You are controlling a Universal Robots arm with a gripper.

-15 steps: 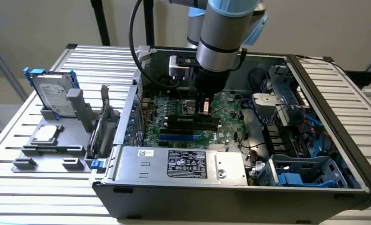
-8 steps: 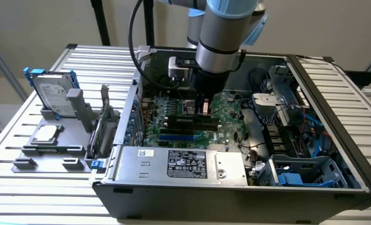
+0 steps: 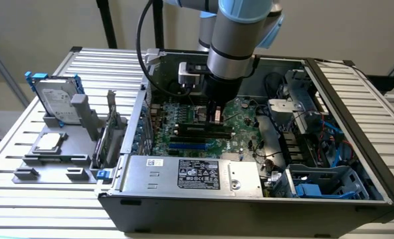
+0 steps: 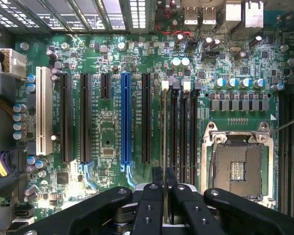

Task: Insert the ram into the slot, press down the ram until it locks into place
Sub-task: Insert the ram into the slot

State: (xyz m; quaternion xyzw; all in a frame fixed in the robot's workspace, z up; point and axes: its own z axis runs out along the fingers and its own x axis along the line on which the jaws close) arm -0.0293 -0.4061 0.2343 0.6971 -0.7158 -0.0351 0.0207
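Tool (image 4: 164,172) clamped on the ram (image 4: 164,132), held edge-on and lengthwise over the slot (image 4: 165,86) so its edge enters squarely; exterior view: frame centre, inside the case (image 3: 250,211), seating depth unclear

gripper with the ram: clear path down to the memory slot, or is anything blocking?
Likely yes. The gripper holds the ram edge-on over the black memory slots, parallel to them; no cable or card lies across them.
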